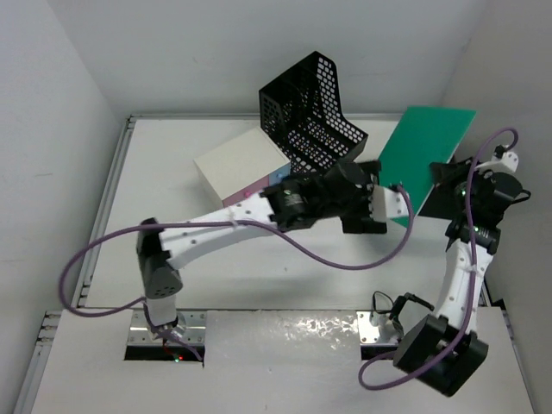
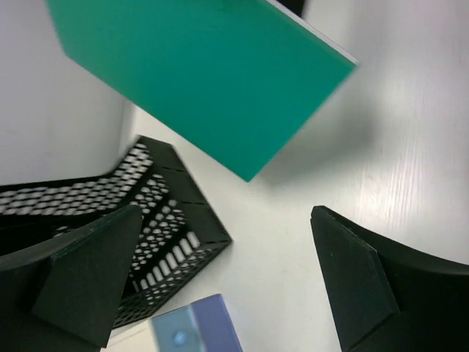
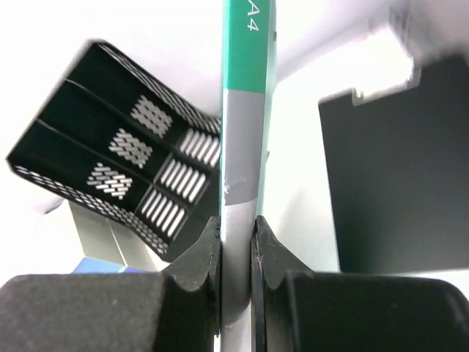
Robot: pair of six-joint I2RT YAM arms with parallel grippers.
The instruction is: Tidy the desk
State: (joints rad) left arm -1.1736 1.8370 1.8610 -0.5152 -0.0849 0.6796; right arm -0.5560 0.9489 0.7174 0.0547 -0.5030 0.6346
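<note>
One white counter [image 1: 285, 285], spread under both arms and carrying everything else. Far side: black mesh rack [image 1: 310, 112], with a drawer box [image 1: 237, 168] just beside it. Right claw [image 3: 236, 235]: clamped on the edge of a green pad [image 1: 427, 142], which is lifted at a slant. Left claw [image 2: 227, 275]: wide apart, empty, near the pad. Step in hand, likely: filing the pad. Next move: steer it edge-first into a rack slot.

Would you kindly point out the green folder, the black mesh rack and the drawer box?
green folder [image 1: 427, 138], top external view, its cover.
black mesh rack [image 1: 302, 108], top external view, side wall.
drawer box [image 1: 237, 164], top external view, white top.
</note>
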